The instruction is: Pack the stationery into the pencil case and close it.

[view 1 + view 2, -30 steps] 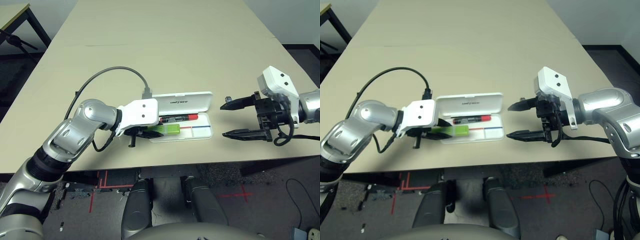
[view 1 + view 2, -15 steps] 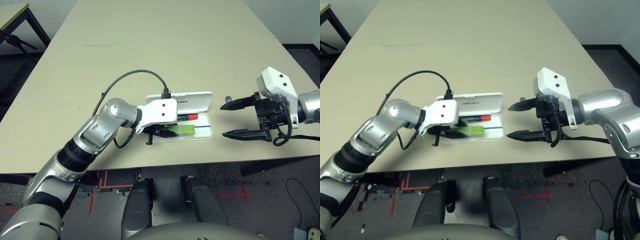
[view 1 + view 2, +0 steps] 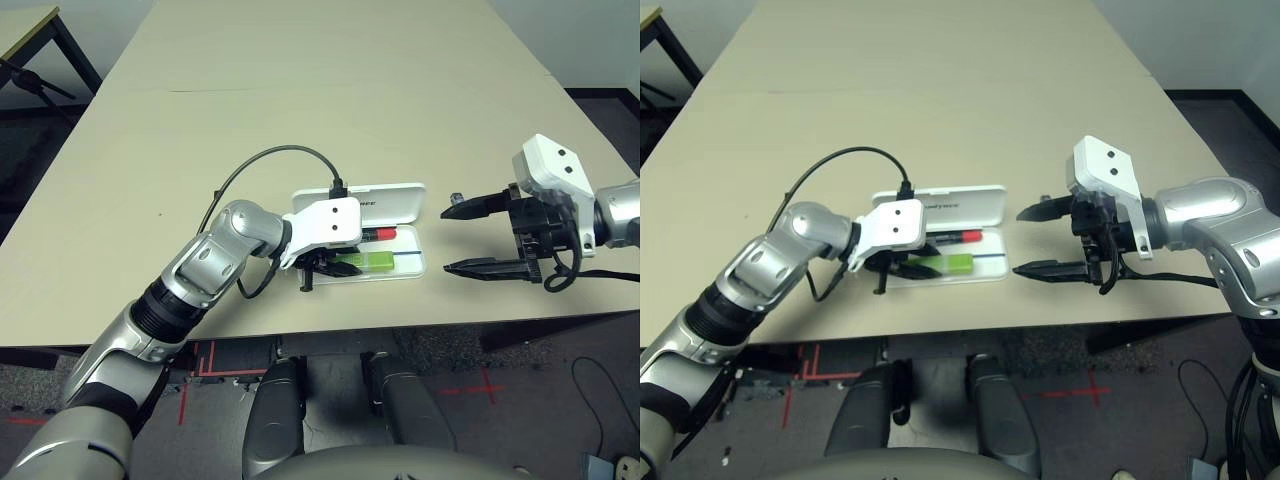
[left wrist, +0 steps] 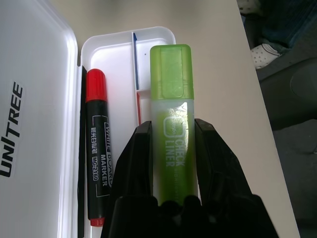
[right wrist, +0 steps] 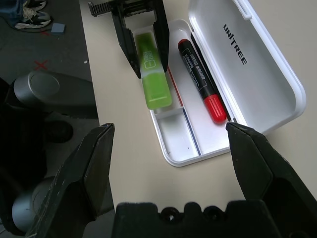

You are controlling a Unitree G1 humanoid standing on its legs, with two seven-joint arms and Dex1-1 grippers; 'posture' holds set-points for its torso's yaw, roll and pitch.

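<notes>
The pencil case (image 3: 375, 240) lies open near the front edge of the counter (image 3: 330, 90), its lid (image 3: 385, 202) folded back toward 12 o'clock and lying flat, lettering up. The tray part sits close to the counter's near edge, with only a narrow strip of bare top between them.

The left hand (image 4: 171, 148) reaches in from 9 o'clock and pinches the lime-green marker (image 4: 171, 119) between its two black fingers (image 4: 138, 158), which press the marker's long sides. The marker lies lengthwise over the front half of the tray, its capped end pointing toward 3 o'clock; whether it already rests on the tray floor or is held just above it cannot be made out.

The red marker pen (image 4: 96, 148) lies in the tray along the hinge side, parallel to the green one and just beside it. A thin red-and-blue line (image 5: 190, 131) crosses the tray floor, and the tray's 3 o'clock end is bare.

The right hand (image 3: 480, 238) hangs at 3 o'clock of the case, apart from it, its fingers spread wide and holding nothing. Bare counter separates it from the case's end, and the far half of the counter toward 12 o'clock is open.
</notes>
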